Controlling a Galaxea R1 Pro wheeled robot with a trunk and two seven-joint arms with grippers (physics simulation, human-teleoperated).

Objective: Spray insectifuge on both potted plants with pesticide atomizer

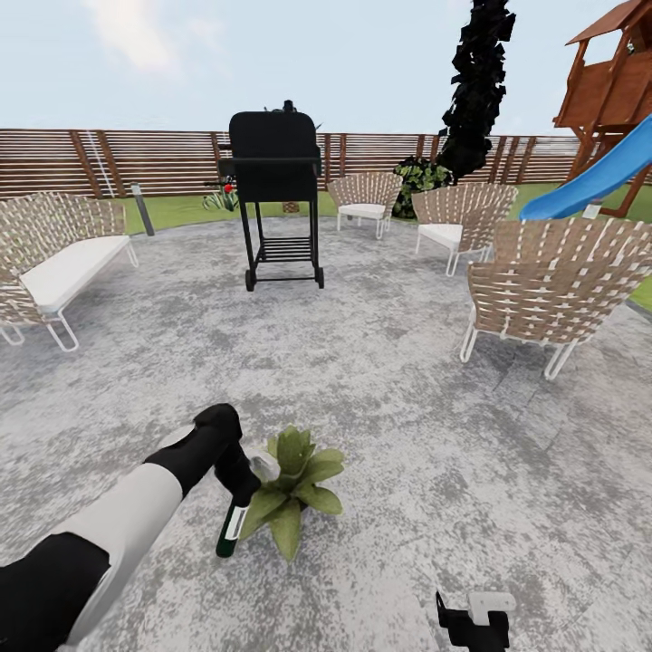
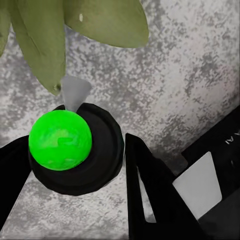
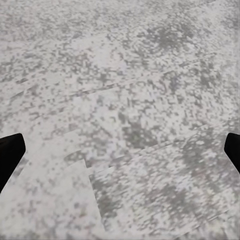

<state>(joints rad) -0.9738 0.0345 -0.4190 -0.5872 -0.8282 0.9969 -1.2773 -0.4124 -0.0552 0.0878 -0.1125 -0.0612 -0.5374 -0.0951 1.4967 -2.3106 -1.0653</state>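
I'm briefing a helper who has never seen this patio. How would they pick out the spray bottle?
Start at the black grill, then come down the grey patio to the low leafy plant. The bottle beside it is slim, dark green, white-banded, held in the left pincer.

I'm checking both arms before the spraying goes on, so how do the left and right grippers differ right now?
The left gripper is shut on the pesticide atomizer beside a potted plant; the right gripper is open and holds nothing. The left reaches out over the patio; the right sits low at the head view's bottom edge. Both have black fingers and hang over grey paving.
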